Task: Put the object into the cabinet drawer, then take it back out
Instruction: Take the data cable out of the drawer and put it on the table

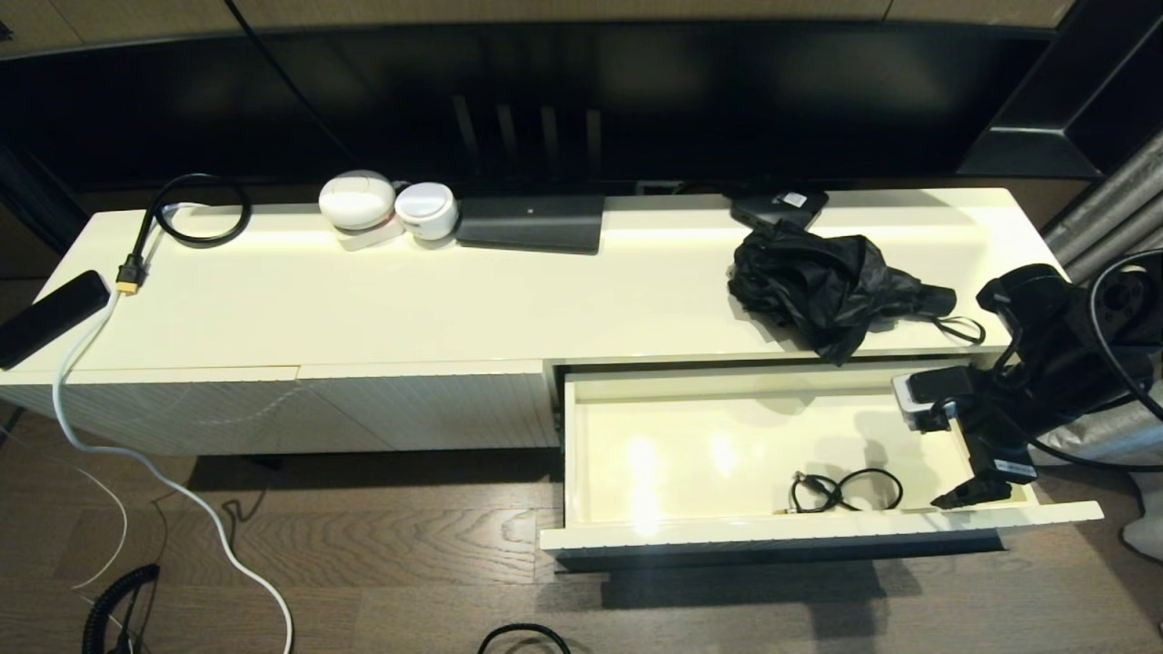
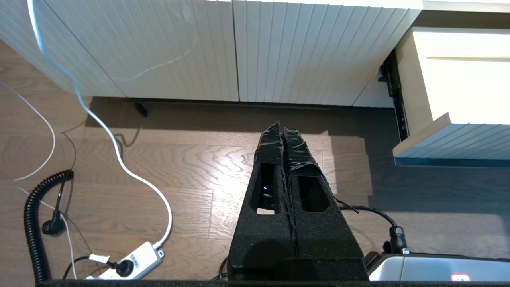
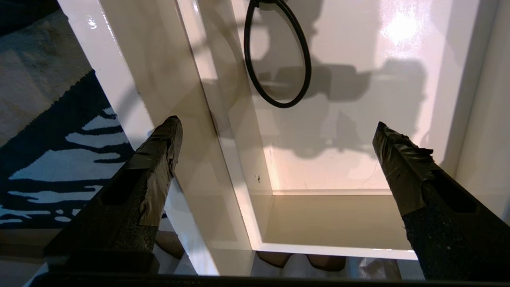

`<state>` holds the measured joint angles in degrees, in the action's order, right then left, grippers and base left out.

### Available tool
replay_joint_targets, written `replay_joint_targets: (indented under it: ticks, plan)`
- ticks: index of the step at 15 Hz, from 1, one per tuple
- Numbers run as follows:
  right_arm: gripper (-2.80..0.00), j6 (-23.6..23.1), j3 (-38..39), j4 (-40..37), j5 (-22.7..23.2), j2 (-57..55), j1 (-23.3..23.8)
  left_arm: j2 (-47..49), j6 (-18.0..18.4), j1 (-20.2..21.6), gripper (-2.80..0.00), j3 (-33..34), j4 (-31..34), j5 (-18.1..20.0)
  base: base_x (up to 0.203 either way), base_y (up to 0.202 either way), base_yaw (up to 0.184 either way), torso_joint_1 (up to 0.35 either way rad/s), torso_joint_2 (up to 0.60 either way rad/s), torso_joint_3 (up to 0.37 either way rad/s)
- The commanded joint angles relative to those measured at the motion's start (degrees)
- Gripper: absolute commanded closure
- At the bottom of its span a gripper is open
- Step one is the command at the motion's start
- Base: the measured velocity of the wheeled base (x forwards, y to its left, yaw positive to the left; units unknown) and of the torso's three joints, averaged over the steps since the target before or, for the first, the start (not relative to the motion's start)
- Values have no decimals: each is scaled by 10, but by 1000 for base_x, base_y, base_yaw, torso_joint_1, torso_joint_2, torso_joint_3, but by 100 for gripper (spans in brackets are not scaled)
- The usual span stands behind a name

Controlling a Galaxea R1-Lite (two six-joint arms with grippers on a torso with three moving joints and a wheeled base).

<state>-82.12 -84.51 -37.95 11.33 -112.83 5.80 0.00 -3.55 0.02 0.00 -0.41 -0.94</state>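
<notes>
The cabinet drawer (image 1: 727, 536) is pulled out toward the near side, at the right half of the long cream cabinet (image 1: 454, 300). Its smooth cream floor shows, and on it, near the front wall and right of the middle, lies a thin black cable (image 1: 845, 492) coiled in a loose loop. In the right wrist view the loop (image 3: 277, 52) lies flat on the drawer floor, apart from the fingers.

The right hand (image 1: 981, 493) hangs over the right end of the drawer, pointing down by the near right corner. Its fingers are spread wide: one fingertip (image 3: 165, 135) is over the drawer's front wall, the other (image 3: 392, 147) over the inside, and nothing is between them.

On the cabinet top, just behind the drawer's far right part, lies a crumpled black folding umbrella (image 1: 831, 282) with its strap hanging at the edge. Farther left along the back stand two white round devices (image 1: 386, 209) and a dark flat box (image 1: 531, 222). At the far left lie a black looped cable with a yellow plug (image 1: 195, 213) and a black remote (image 1: 50, 316), which sticks out over the left end.

The left hand (image 2: 282, 131) is parked low over the wooden floor (image 2: 191, 159), in front of the ribbed panels (image 2: 239, 52), with its fingers pressed together. A white cord (image 1: 164, 481) and a power strip (image 2: 135, 261) lie on the floor.
</notes>
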Motion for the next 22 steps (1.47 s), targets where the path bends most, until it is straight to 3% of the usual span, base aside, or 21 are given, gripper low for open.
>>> replay_joint_targets:
  ticks: [1,22]
  plan:
    - [-280,-5,-2,-2,1,-14,1,0,-1,0,0,0,0,0,0,0,0,0,0,0]
    - [-280,-6,11,25,-1,-28,0,0,-1,0,0,0,0,0,0,0,0,0,0,0]
